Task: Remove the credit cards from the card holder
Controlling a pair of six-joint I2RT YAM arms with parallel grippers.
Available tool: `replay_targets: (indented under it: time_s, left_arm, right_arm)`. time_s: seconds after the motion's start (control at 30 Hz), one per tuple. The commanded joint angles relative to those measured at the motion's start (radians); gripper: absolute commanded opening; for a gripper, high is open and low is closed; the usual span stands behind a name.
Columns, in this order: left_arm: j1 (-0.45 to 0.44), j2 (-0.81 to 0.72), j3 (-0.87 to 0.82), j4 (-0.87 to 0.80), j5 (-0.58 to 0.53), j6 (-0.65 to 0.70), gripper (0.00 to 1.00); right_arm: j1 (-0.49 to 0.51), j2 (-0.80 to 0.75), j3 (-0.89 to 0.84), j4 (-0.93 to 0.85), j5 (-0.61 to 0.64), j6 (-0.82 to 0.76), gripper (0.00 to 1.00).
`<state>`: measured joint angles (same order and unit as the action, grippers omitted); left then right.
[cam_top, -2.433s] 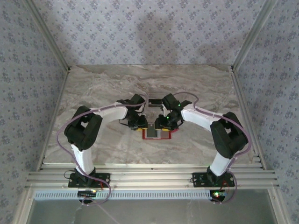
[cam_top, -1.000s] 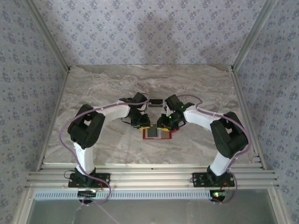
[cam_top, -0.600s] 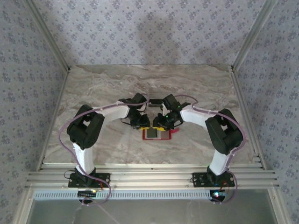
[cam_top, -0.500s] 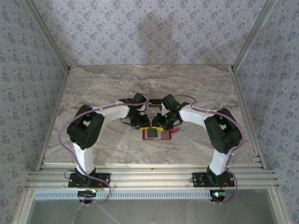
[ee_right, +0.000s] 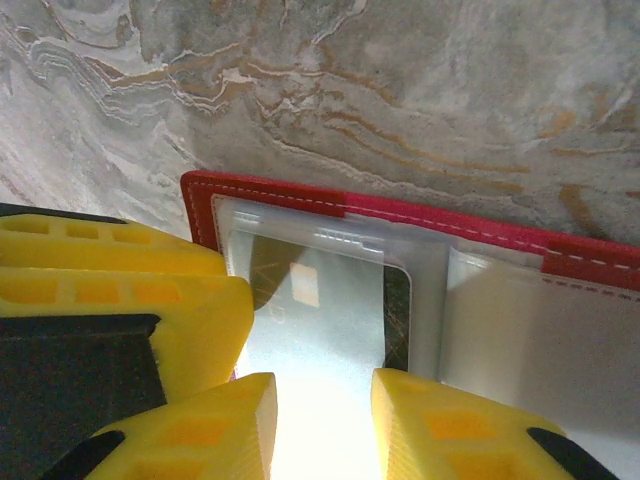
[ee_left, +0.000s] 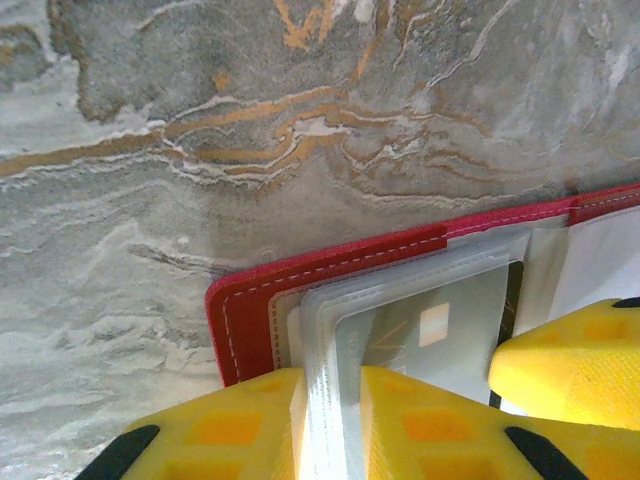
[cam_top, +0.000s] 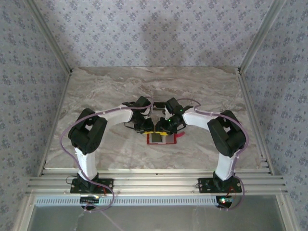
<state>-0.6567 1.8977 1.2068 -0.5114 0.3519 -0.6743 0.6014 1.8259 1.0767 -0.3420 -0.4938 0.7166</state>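
A small flat red folding card holder [cam_top: 160, 138] [ee_left: 250, 320] [ee_right: 270, 190] lies open on the grey-veined, marble-patterned bench [cam_top: 110, 91], a little nearer than the middle and between the two arms. Both arms bend inward and meet over its far edge. The yellow-padded left fingers [cam_top: 150, 129] [ee_left: 290, 405] are drawn narrow, on either side of the raised edge of the holder's clear plastic inner pocket [ee_left: 325, 330], which stands up between the pads in the left wrist view. Just beside them the right fingers [cam_top: 162, 130] [ee_right: 262, 405], also yellow, stand a little apart on either side of the pocket's end. Glare fills the gap, so I cannot tell whether they grip anything. Through the pocket shows one whitish-grey credit card [ee_left: 440, 335] [ee_right: 315, 300], with a pale square on its face and a dark band at one edge, lying inside the holder. Past the holder's stitched red rim the bench is bare stone pattern.
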Motion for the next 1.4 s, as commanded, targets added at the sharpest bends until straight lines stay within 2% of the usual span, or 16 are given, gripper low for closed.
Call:
replay_targets:
  time_s: [0.0, 0.23, 0.47, 0.8, 1.1, 1.37]
  left_arm:
    - [-0.005, -0.029, -0.018, -0.035, -0.015, 0.002, 0.23]
    - [-0.005, -0.034, -0.019, -0.041, -0.021, 0.005, 0.23]
    - [-0.003, -0.037, -0.020, -0.045, -0.027, 0.008, 0.23]
    - [-0.003, -0.084, -0.001, -0.068, -0.037, 0.002, 0.23]
    - [-0.022, -0.094, 0.016, -0.084, -0.035, -0.004, 0.27]
    - [-0.040, -0.054, 0.006, -0.068, -0.022, -0.008, 0.27]
  right_arm:
    - [0.010, 0.022, 0.029, -0.056, 0.049, -0.024, 0.33]
    - [0.017, 0.004, 0.047, -0.121, 0.116, -0.048, 0.32]
    - [0.018, -0.004, 0.051, -0.136, 0.126, -0.055, 0.32]
    - [0.019, -0.038, 0.036, -0.045, 0.018, -0.020, 0.34]
    - [0.002, -0.075, 0.018, -0.071, 0.063, -0.010, 0.33]
    - [-0.003, -0.059, 0.011, -0.068, 0.051, -0.014, 0.33]
